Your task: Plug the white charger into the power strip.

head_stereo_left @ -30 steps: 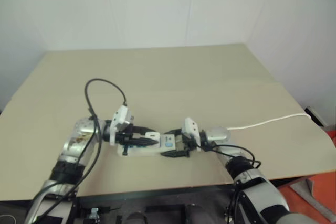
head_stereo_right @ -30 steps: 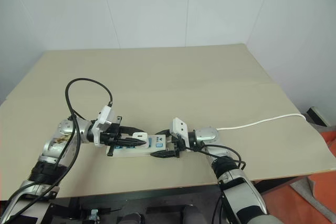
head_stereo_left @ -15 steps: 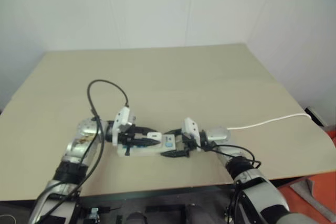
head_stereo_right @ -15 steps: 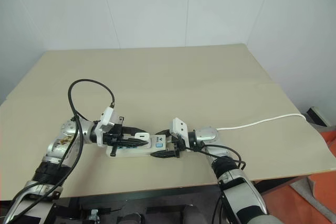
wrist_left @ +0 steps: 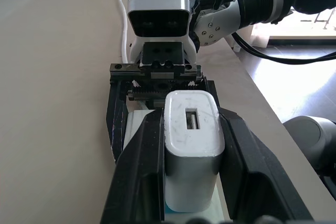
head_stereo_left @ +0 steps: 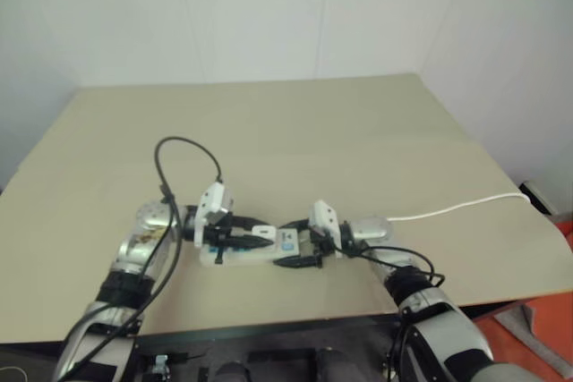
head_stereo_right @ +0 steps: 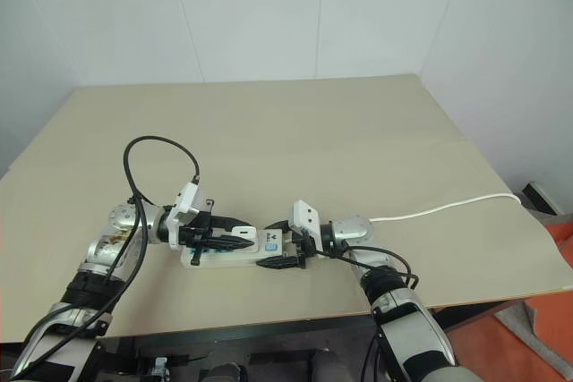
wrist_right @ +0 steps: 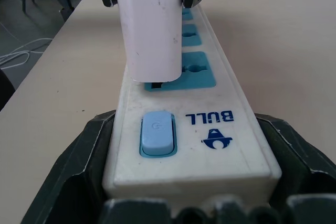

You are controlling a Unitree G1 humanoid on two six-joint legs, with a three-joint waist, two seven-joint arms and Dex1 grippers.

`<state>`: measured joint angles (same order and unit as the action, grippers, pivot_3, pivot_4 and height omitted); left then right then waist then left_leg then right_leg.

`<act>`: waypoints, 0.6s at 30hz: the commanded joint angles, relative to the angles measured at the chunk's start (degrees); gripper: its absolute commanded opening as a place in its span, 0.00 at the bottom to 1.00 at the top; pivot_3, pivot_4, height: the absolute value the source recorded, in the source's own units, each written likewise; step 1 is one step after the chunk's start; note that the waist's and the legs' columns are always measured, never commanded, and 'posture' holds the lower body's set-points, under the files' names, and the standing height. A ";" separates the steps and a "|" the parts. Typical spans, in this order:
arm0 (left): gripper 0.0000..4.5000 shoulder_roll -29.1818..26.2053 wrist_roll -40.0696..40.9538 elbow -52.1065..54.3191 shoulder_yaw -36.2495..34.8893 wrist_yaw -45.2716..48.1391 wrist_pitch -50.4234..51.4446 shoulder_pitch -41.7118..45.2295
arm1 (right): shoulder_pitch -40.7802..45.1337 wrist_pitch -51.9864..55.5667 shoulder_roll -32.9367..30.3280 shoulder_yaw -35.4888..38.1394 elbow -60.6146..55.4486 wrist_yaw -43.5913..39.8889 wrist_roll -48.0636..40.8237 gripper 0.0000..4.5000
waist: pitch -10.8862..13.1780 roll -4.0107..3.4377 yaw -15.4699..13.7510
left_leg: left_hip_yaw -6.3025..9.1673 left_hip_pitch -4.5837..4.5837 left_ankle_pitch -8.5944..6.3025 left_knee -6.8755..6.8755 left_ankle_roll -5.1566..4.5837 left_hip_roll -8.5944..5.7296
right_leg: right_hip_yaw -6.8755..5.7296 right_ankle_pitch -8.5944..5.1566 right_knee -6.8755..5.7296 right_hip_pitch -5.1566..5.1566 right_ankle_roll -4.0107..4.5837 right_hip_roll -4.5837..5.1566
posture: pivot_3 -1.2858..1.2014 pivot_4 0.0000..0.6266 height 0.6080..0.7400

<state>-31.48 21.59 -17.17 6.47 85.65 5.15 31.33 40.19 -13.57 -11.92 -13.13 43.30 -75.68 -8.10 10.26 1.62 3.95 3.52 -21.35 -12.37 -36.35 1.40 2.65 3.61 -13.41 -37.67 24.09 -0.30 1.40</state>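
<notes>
On the beige worktop (head_stereo_right: pixel 358 131), the power strip (wrist_right: pixel 181 103) lies near the front edge, between the robot's two arms. The right hand (head_stereo_right: pixel 285 252) grasps the strip at its switch end, one black finger along each long side, steadying it. The left hand (wrist_left: pixel 184 145) is clenched on the white charger (wrist_left: pixel 191 145), its fingers pressing the charger's two side faces.

The charger stands upright on the socket face nearest the blue switch (wrist_right: pixel 156 132). In the right wrist view its lower end meets the blue face, and a small dark gap shows beneath one corner, so it seems not fully seated; whether the pins are in their holes cannot be told.

The step in hand looks like the final push. Several things could go wrong. If the charger is slightly tilted, pressing down could jam the pins on the socket rim instead of driving them in. A push off the vertical could make the strip slide or twist within the right hand's hold. If the left hand lets go too soon, the charger might topple or stay half inserted. The thin white cable (head_stereo_right: pixel 448 207) running off to the right could tug the strip.
</notes>
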 commanded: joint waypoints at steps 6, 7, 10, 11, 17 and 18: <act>0.23 0.85 -0.88 -2.98 -0.81 -1.33 -2.76 -0.07 | 0.23 0.41 -0.47 0.90 -1.84 0.27 -0.35 0.76 | 0.00 0.00 -0.01 | 0.00 0.01 0.00 0.00 0.00 0.00 | 0.00 -0.01 -0.01 -0.01 -0.01 0.01 | 0.52 0.24 1.00; 0.23 0.81 -0.92 -3.02 -0.73 -1.32 -2.92 -0.36 | 0.18 0.45 -0.49 0.89 -1.93 0.24 -0.37 0.76 | 0.00 0.00 -0.01 | 0.00 0.01 0.00 0.00 0.00 0.00 | 0.00 -0.01 -0.01 -0.01 -0.01 0.00 | 0.52 0.24 1.00; 0.23 0.79 -1.30 -3.56 -0.51 -1.46 -3.71 -1.09 | 0.15 0.55 -0.49 0.86 -2.00 0.17 -0.40 0.76 | 0.00 0.00 -0.02 | -0.01 0.01 0.00 0.00 0.00 0.00 | 0.01 0.00 0.00 -0.01 -0.01 0.00 | 0.52 0.24 1.00; 0.23 0.83 -1.44 -3.86 -0.47 -1.70 -3.85 -1.24 | 0.15 0.59 -0.47 0.85 -2.00 0.15 -0.41 0.76 | 0.00 0.00 -0.02 | -0.01 0.01 0.00 0.00 0.00 0.00 | 0.00 -0.01 0.00 -0.01 -0.01 0.00 | 0.52 0.24 1.00; 0.23 0.83 -2.03 -5.24 0.15 -1.67 -5.21 -2.10 | 0.03 0.81 -0.50 0.83 -2.29 -0.01 -0.47 0.76 | -0.01 0.00 -0.02 | -0.01 0.07 0.00 0.00 0.00 0.00 | 0.01 -0.18 -0.02 -0.04 -0.30 0.00 | 0.52 0.24 1.00; 0.23 0.80 -2.10 -5.48 0.26 -1.64 -5.21 -2.12 | 0.02 0.85 -0.51 0.83 -2.35 -0.04 -0.50 0.76 | -0.01 0.00 -0.03 | -0.01 0.07 0.00 0.01 0.00 0.00 | 0.02 -0.18 -0.02 -0.04 -0.31 0.00 | 0.52 0.24 1.00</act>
<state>-30.09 21.58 -21.04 6.42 84.70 -0.02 30.34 40.11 -13.06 -11.97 -13.04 43.26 -75.37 -8.01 10.25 1.62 3.93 3.51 -21.28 -12.37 -36.35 1.40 2.64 3.63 -13.59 -37.69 24.05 -0.60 1.41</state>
